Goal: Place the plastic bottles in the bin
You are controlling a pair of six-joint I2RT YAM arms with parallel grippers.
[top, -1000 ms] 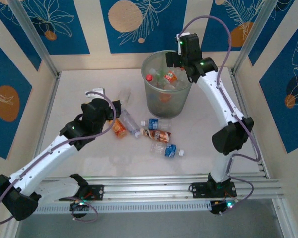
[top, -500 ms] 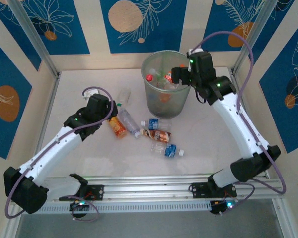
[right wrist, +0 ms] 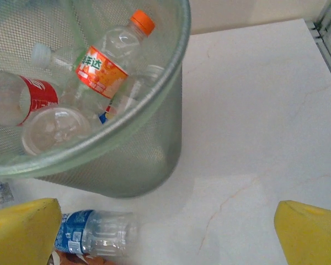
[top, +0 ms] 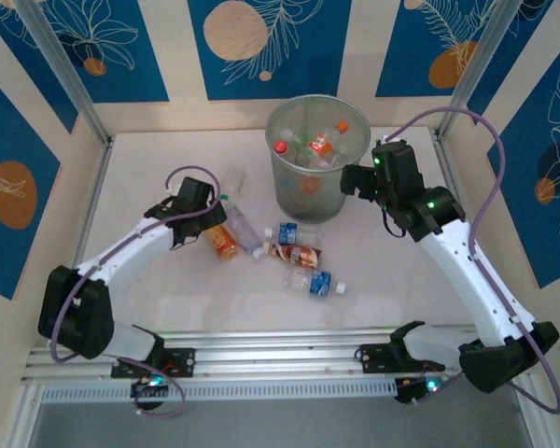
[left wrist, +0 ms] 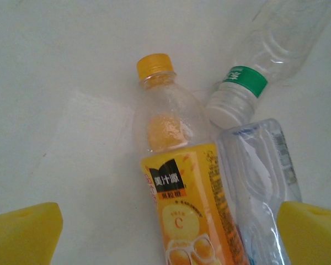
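The grey-green mesh bin (top: pixel 310 191) stands at the back middle and holds several bottles, among them an orange-labelled one (right wrist: pixel 102 65) and a red-labelled one (right wrist: pixel 37 95). Outside it, an orange juice bottle (left wrist: pixel 183 204) lies next to a green-banded clear bottle (left wrist: pixel 248 80) and a crushed clear one (left wrist: pixel 260 182). My left gripper (top: pixel 208 215) is open just above the juice bottle (top: pixel 226 241), one yellow finger (left wrist: pixel 23 236) on each side. My right gripper (top: pixel 353 182) hangs open and empty beside the bin's right wall (right wrist: pixel 138 160).
More bottles lie in front of the bin: a blue-labelled one (top: pixel 295 233), a brown-labelled one (top: pixel 297 254) and another blue-labelled one (top: pixel 317 282). A crushed clear bottle (top: pixel 233 179) lies left of the bin. Aluminium posts and patterned walls ring the table.
My right gripper has drawn back from over the bin and is now to the right of its rim. My left arm has come down, its gripper staying by the juice bottle.
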